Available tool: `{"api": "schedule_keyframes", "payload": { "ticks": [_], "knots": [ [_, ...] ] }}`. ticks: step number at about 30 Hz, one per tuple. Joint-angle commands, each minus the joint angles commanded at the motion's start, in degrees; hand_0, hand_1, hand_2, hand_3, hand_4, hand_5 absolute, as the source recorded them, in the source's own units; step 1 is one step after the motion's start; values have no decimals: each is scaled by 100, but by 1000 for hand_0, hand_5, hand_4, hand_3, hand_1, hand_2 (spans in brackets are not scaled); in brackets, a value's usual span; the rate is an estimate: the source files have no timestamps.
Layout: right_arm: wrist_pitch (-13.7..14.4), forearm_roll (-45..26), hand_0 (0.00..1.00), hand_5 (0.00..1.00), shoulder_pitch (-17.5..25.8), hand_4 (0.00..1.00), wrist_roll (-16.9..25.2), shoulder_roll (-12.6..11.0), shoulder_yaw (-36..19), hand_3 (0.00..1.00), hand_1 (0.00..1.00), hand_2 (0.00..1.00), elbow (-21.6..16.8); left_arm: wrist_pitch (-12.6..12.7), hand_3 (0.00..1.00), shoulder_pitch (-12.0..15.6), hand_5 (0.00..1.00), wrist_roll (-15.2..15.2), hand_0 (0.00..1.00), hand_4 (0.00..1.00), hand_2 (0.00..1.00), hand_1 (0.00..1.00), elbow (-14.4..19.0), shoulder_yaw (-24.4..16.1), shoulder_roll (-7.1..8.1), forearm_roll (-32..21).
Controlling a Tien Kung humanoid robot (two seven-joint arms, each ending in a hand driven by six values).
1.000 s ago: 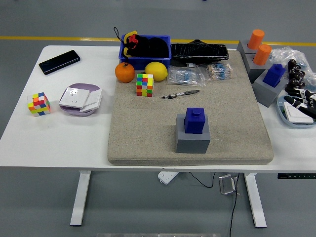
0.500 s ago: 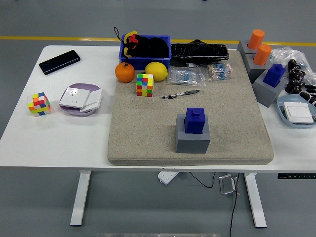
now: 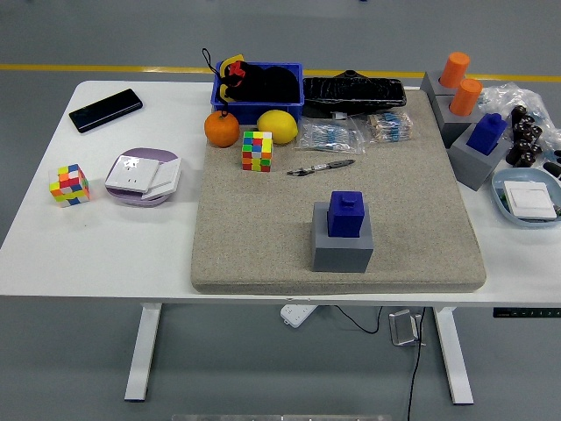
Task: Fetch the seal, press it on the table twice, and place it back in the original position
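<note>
In front of me, a smooth white table carries a rough, matt beige felt-like mat. On the mat, a matt grey block holds a blue plastic seal. A pen has a shiny, metal-looking barrel. Crinkled clear plastic bags glint near a blue plastic bin. An orange and a lemon have dimpled skins. A glossy black phone lies at the left.

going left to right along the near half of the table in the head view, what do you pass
small colour cube → purple plate with white cards → blue seal on its grey base → light blue dish with a white card
</note>
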State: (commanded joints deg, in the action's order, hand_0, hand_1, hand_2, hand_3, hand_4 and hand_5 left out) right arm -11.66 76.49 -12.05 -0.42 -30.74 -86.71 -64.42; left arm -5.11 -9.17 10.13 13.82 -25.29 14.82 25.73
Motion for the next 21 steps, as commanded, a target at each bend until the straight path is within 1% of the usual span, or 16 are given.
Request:
{"api": "schedule_keyframes", "payload": {
  "ticks": [21],
  "knots": [
    [-8,13,933,736,44,998,-69,28,-162,867,904,891,-12,-16,753,-12,297,-3,747,685,684,696,-4,-69,-9,18]
  ]
}}
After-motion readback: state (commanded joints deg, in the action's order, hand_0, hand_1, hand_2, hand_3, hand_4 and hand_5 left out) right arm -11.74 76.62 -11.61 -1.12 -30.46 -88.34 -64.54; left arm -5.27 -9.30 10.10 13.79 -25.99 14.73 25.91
